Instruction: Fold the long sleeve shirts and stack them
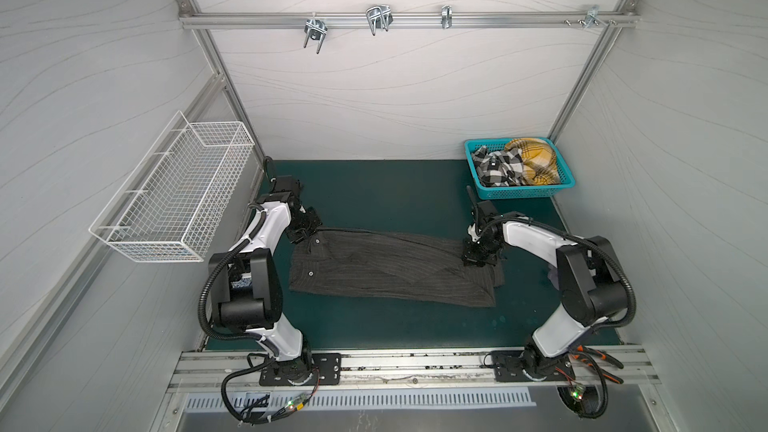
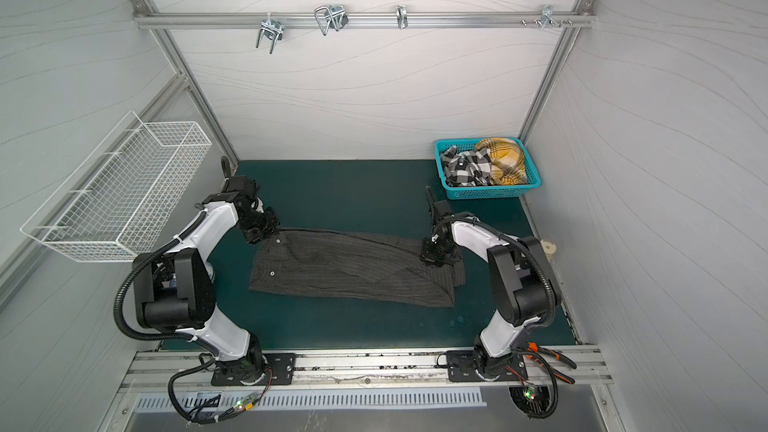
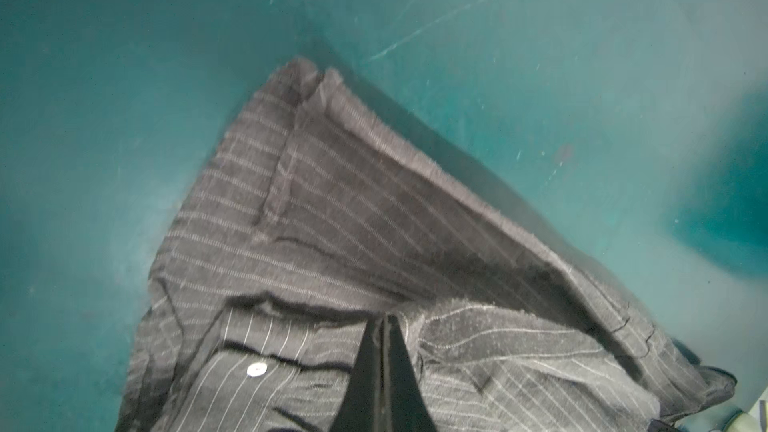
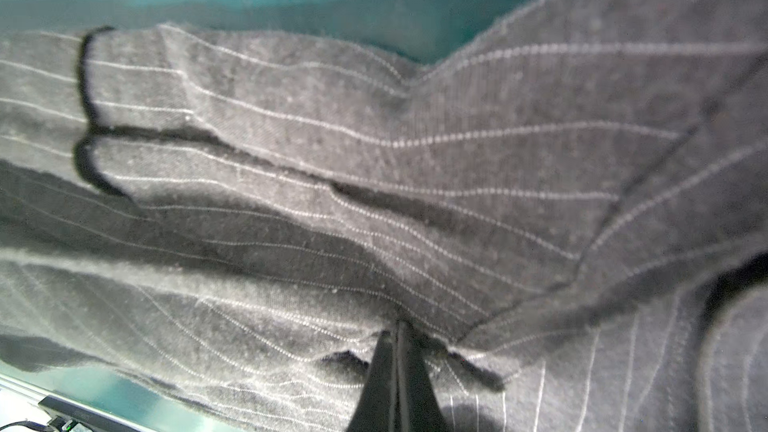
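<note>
Basket (image 1: pixel 524 192) of checked shirt (image 1: pixel 496 169), plaid shirt (image 1: pixel 536 160) sits seemingly apart from pinstriped shirt (image 1: pixel 374 274).

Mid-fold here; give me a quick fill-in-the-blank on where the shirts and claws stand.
1. The left claw and right claw are both ___ on the pinstriped shirt.
2. The teal basket holds ___ shirts: the checked shirt and the yellow shirt.
3. In both top views, the teal basket stands at the mat's far ___ corner.
4. The wire basket hangs to the ___ of the mat.
Missing words: shut; two; right; left.
</note>
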Available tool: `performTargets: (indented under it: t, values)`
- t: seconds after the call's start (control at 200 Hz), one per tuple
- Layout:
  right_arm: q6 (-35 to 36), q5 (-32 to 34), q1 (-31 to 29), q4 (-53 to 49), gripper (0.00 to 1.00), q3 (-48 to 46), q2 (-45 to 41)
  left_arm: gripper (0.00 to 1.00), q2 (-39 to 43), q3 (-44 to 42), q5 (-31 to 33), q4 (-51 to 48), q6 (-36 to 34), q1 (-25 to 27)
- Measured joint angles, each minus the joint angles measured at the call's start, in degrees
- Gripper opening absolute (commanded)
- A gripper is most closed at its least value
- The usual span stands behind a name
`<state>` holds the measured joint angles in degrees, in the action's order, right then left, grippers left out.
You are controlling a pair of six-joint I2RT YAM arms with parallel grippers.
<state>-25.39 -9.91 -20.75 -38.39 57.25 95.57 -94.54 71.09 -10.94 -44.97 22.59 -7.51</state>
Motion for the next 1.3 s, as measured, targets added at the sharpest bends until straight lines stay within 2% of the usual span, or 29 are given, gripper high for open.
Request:
performTargets:
  t: [0.32, 0.64, 0.665, 0.71, 0.745, 0.78, 0.92, 0.965, 1.1, 1.191, 1.301]
  values:
    - [1.36, 0.68, -0.59, -3.02, 0.00, 7.67, 3.74, 0.00, -4.96, 1.62, 1.33, -1.29, -0.74, -0.85]
    - [1.42, 1.07, -1.51, -3.82, 0.00, 8.07, 5.55, 0.00, -7.04, 1.46, 1.64, -2.03, -1.53, -1.95]
    - [1.44, 1.07, -1.57, -3.91, 0.07, 8.11, 5.73, 0.00, -7.65, 1.84, 1.75, -2.03, -1.62, -1.95]
    - [1.42, 1.07, -1.81, -4.22, 0.28, 8.37, 6.14, 0.15, -8.92, 2.58, 1.92, -2.03, -1.97, -1.95]
    - [1.44, 1.16, -1.99, -4.46, 0.43, 8.63, 6.38, 0.30, -9.81, 3.21, 2.03, -2.05, -2.49, -1.95]
    - [1.70, 1.33, -2.27, -4.87, 0.55, 9.01, 6.47, 0.35, -10.58, 3.74, 2.14, -1.92, -2.86, -1.95]
    - [2.29, 2.67, -4.11, -6.60, 0.66, 10.12, 4.13, 0.46, -10.60, 4.13, 2.80, -0.52, -2.58, -2.05]
    - [2.51, 2.95, -4.63, -7.63, 0.67, 10.32, 1.92, 0.47, -9.75, 4.11, 2.97, 0.28, -2.03, -2.10]
    - [2.38, 4.57, -6.08, -11.37, 0.64, 10.60, -6.27, 0.38, -4.22, 2.49, 1.97, 4.57, 0.13, -1.29]
    - [1.31, 4.76, -7.21, -12.63, 0.54, 8.26, -11.21, 0.30, -2.36, 1.01, 0.98, 6.78, 1.46, 0.44]
    - [-1.84, 3.93, -9.62, -13.94, 0.39, 2.25, -14.64, 0.20, -3.78, -2.82, -2.10, 11.06, 3.82, 2.29]
